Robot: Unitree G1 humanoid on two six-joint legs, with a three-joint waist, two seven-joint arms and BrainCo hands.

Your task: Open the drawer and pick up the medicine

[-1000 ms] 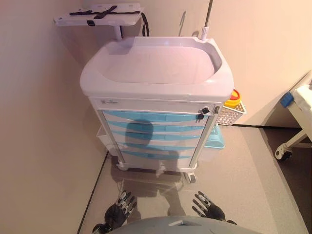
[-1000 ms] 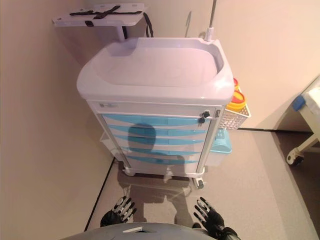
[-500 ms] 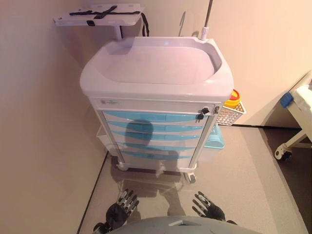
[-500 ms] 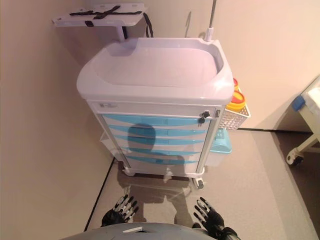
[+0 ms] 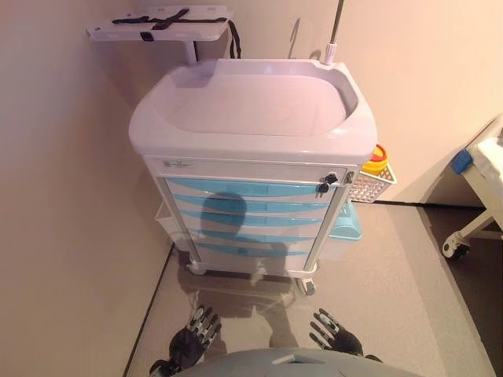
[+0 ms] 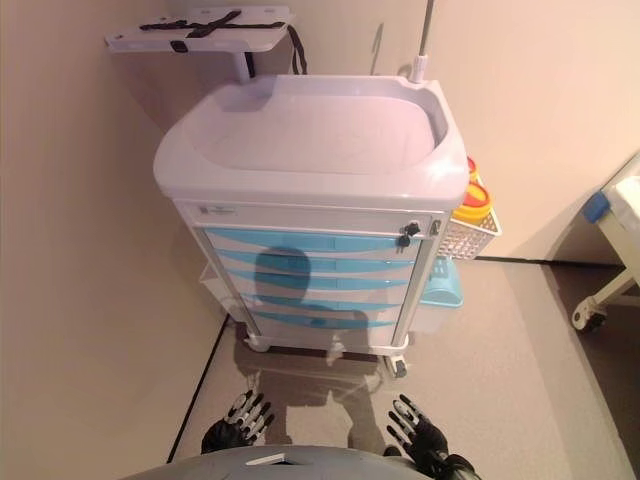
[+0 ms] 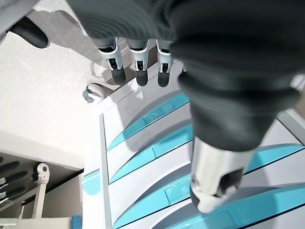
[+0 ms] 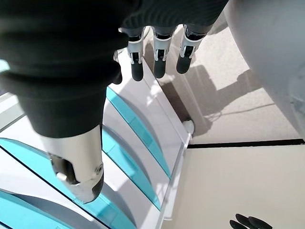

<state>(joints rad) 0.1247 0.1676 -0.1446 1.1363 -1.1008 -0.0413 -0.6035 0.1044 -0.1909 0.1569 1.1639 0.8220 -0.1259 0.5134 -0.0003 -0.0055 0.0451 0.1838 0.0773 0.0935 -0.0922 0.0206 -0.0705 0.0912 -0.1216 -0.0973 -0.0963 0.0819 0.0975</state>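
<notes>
**Both hands low and empty, drawers all shut**

Nearest: left hand [image 5: 191,338] and right hand [image 5: 335,336] hang low in front of the cart [image 5: 250,110], well short of it, above the floor [image 5: 393,267]. Both show fingers straight and spread, holding nothing; the wrist views agree, with each thumb clear of the finger row. Palms face roughly down and forward, fingertips toward the cart base.

Next out: the drawers [image 5: 247,210], a stack of blue fronts, every one closed flush. Medicine not visible, presumably inside one of them; can't tell which. A keyed lock [image 5: 326,181] sits at the top right of the stack.

Handling, my read: the drawer is rigid plastic on runners and should slide light if unlocked. The fronts look smooth, so hook the fingers under the curved recess along a blue front, mid-width, to pull straight and avoid racking. The cart has casters [image 5: 308,287], so a hard tug may roll it. Medicine is probably small and light; a pinch should do.

Farther: white basket [image 5: 368,186] on the cart's right side holding a yellow container [image 5: 377,162]; the cart top is an empty tray. A shelf [image 5: 159,22] is against the back wall.
</notes>
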